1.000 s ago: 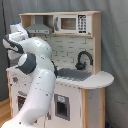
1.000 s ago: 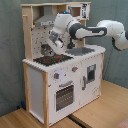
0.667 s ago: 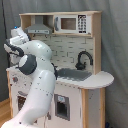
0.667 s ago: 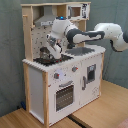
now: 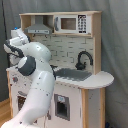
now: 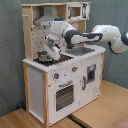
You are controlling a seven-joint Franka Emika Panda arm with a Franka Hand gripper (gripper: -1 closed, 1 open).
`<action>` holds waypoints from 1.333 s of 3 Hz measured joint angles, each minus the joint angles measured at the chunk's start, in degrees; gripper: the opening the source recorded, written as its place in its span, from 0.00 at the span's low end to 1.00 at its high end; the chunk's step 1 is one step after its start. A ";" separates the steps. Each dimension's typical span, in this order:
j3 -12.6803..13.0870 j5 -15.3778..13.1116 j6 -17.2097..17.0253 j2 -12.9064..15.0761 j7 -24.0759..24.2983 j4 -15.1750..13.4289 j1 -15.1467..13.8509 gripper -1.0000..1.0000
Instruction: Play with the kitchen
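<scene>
The kitchen (image 6: 60, 80) is a tall toy unit of white panels and pale wood, seen in both exterior views. In the second exterior view my gripper (image 6: 48, 50) hangs low over the black hob (image 6: 50, 59) at the counter's left end, close to a dark round thing on the hob. Below are two knobs (image 6: 57, 76) and the oven door (image 6: 64, 95). In the first exterior view my white arm (image 5: 35, 75) hides the hob and gripper; the microwave (image 5: 70, 23), hood (image 5: 39, 28), black tap (image 5: 83, 59) and grey sink (image 5: 74, 75) show.
A grey curtain (image 6: 10, 60) hangs behind the kitchen. It stands on a wooden floor (image 6: 100, 112). In the second exterior view my arm (image 6: 100, 35) stretches in from the right across the sink area, under the upper shelf.
In the second exterior view my gripper has come down from in front of the back wall towards the hob. In the first exterior view the arm's upper part has shifted slightly.
</scene>
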 joint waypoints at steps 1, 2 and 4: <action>0.00 0.00 0.00 0.04 -0.06 0.08 0.03 1.00; 0.02 -1.62 -1.33 0.07 -1.52 4.39 2.69 1.00; 0.28 -9.03 -7.41 -2.55 -1.87 7.09 8.87 1.00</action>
